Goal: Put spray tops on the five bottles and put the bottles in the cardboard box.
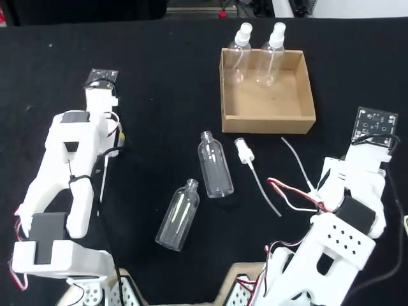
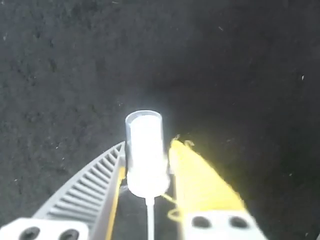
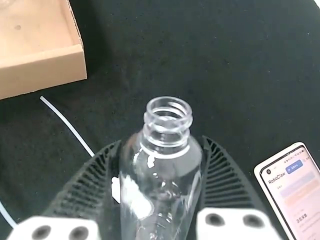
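Note:
My left gripper (image 2: 147, 150) is shut on a white spray top (image 2: 146, 150), whose thin tube runs back between the fingers. The left arm (image 1: 76, 146) stands at the table's left side. My right gripper (image 3: 162, 147) is shut on a clear bottle (image 3: 162, 165) with an open threaded neck; the right arm (image 1: 357, 204) is at the right. Two uncapped clear bottles (image 1: 215, 164) (image 1: 178, 213) lie in the middle of the table. Beside them lies a loose spray top (image 1: 244, 151) with its long tube. The cardboard box (image 1: 268, 118) holds two capped bottles (image 1: 240, 54) (image 1: 271, 54).
The thin white tube (image 1: 296, 162) of another spray top lies on the black cloth near the box, also seen as a tube (image 3: 67, 125) in the right wrist view. A phone (image 3: 295, 185) rests at the table's right edge. The box corner (image 3: 35, 45) is close to the held bottle.

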